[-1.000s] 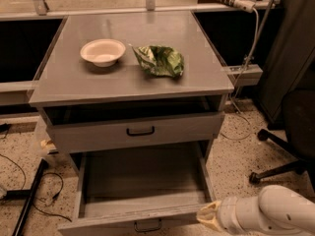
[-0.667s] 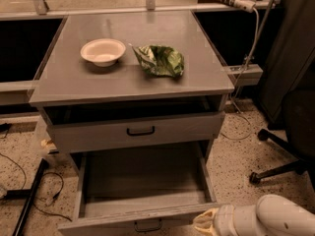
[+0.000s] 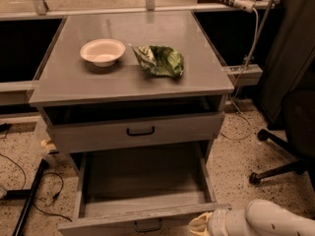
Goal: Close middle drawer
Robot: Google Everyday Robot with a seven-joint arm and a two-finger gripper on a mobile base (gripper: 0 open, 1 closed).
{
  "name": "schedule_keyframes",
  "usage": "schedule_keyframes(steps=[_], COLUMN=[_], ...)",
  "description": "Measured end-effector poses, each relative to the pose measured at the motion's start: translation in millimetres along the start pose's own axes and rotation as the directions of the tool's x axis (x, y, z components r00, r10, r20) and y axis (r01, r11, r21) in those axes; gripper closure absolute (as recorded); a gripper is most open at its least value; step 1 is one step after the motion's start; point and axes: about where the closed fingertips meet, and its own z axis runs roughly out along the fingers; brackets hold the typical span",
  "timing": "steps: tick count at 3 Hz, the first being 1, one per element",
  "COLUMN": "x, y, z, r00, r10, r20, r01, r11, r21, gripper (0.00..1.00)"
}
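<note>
Pushing from the front's right corner, the gripper (image 3: 201, 225), closed, may skew the open middle drawer (image 3: 113, 222) and jam it.

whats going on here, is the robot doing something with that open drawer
The robot's gripper is low at the bottom right, by the right front corner of the middle drawer, which is pulled far out and looks empty. It seems placed to push the drawer shut, which is not yet done. The upper drawer sits slightly out. A white bowl and a green bag lie on the cabinet top.
</note>
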Motion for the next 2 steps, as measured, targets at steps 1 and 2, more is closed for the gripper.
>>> schedule_keyframes(steps=[1,2], x=[8.1,8.0], y=[-14.6,-14.8], z=[15.8,16.2], r00=[1.0,1.0], r10=[0.007,0.006], r20=[-0.018,-0.018], r01=[-0.007,-0.006], r11=[0.9998,0.9998], r21=[0.019,0.019], gripper=[1.0,0.81])
